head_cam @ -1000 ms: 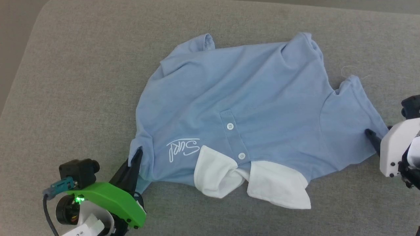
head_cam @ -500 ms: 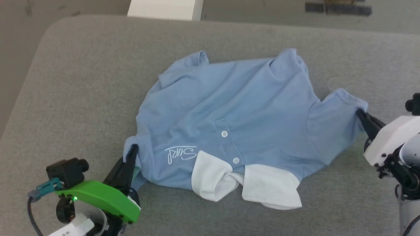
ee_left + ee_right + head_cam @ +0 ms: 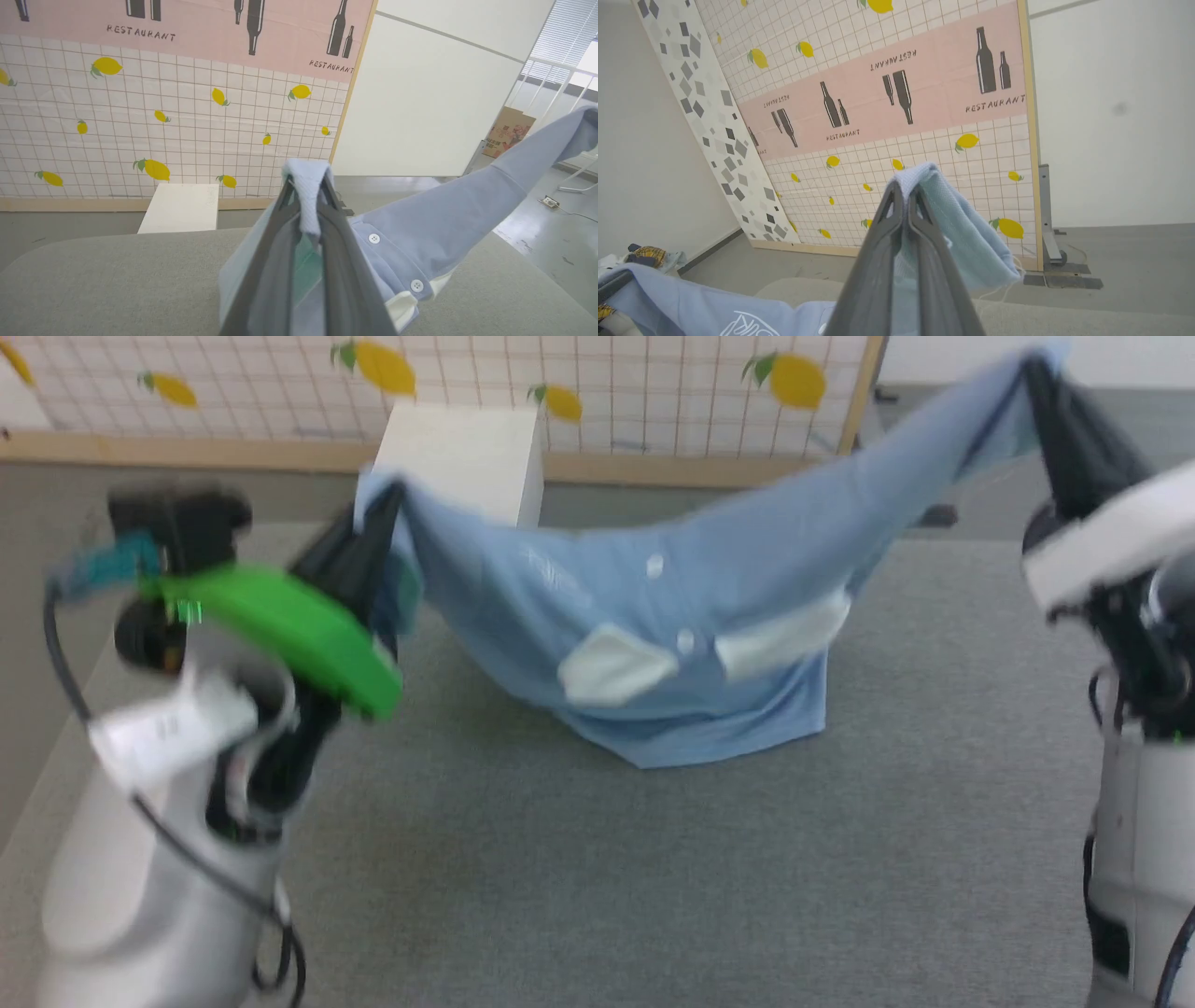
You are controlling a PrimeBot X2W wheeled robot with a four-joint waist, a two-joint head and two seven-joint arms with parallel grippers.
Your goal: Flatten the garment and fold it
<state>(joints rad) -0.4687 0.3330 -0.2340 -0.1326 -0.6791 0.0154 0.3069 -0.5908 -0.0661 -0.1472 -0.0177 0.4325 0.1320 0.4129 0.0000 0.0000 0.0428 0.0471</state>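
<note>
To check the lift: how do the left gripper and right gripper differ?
The left gripper has a green housing, the right gripper a white one. In the head view the right gripper holds its end higher than the left gripper. Both have jaws shut on the garment, sagging between them.

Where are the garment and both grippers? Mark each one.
garment (image 3: 597, 588): head view, blue chest fabric at mid-span.
left gripper (image 3: 385, 513): head view, fingertips pinching the garment's edge.
right gripper (image 3: 1036, 378): head view, fingertips pinching the garment's other end.

Your left gripper (image 3: 390, 502) and right gripper (image 3: 1034, 371) hold the garment (image 3: 691, 607) between them. Its middle sags onto the cushion (image 3: 653, 877), before the box (image 3: 462, 457).
</note>
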